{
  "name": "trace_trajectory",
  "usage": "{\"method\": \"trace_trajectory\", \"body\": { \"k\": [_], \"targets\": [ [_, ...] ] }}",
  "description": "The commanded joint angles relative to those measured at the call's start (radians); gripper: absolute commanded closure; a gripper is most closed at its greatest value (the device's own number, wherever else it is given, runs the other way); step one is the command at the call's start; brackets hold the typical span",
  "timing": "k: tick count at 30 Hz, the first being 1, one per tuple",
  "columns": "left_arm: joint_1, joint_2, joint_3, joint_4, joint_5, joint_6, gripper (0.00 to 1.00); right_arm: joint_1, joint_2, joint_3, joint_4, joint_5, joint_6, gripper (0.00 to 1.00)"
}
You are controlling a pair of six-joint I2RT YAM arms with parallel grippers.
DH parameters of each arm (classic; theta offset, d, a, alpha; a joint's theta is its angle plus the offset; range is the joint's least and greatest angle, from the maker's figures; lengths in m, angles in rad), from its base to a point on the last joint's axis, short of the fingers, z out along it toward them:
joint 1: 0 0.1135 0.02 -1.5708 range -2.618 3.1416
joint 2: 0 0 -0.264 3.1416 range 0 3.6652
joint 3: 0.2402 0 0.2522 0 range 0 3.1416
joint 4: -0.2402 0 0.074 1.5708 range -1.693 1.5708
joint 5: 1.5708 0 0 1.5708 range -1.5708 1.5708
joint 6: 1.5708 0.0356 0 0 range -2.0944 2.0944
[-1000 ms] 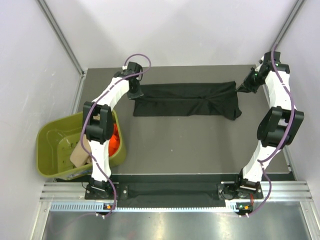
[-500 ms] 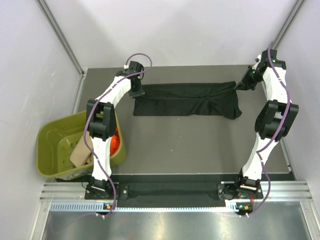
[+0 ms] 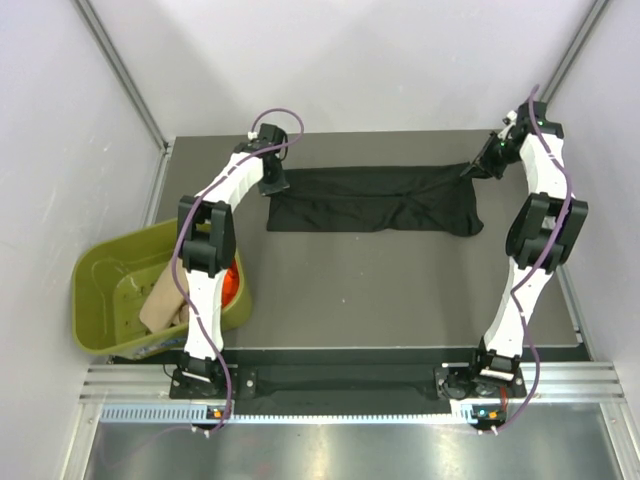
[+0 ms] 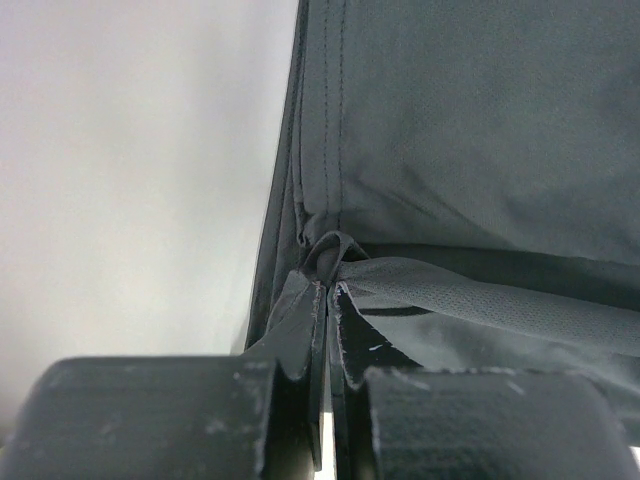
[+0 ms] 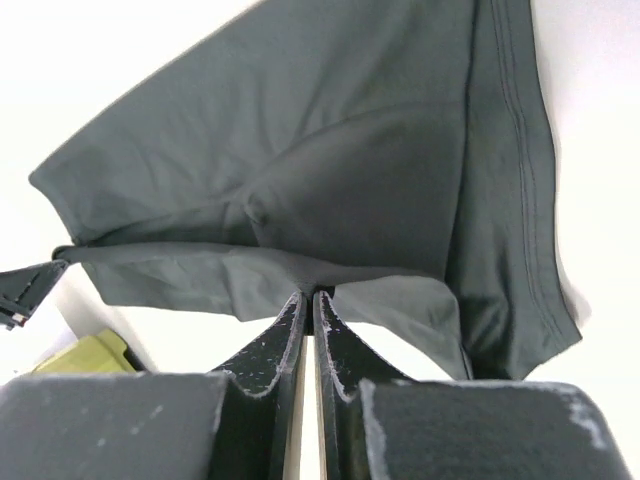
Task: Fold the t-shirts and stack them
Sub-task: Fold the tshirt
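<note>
Black t-shirt (image 3: 375, 200) — where does it lie?

Start at the left. The olive tub (image 3: 105, 300) sits at the worktop's (image 3: 380, 290) left edge, holding the beige t-shirt (image 3: 160, 305) and the orange-red t-shirt (image 3: 232, 285). The black one stretches as a band along the far side, with bare worktop in front of it.

And the claws?

The left claw (image 4: 328, 290) pinches its left corner and the right claw (image 5: 310, 300) its right corner — both pressed together on cloth.

Any change?

The right arm has come down a little. The band has hardly shifted.
</note>
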Motion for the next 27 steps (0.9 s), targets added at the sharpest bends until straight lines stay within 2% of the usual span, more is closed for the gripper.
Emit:
{"method": "trace_trajectory", "body": {
  "k": [1,17,27],
  "targets": [
    [0.010,0.015,0.050,0.052,-0.006,-0.008,1.00,-0.006,0.018,0.073,0.046,-0.033,0.002,0.95],
    [0.016,0.082,0.110,0.066,-0.012,-0.030,1.00,-0.011,0.114,0.107,0.172,-0.116,0.072,0.94],
    [0.023,0.115,0.121,0.083,-0.009,-0.039,1.00,-0.018,0.159,0.116,0.322,-0.173,0.154,0.96]
  ]
}}
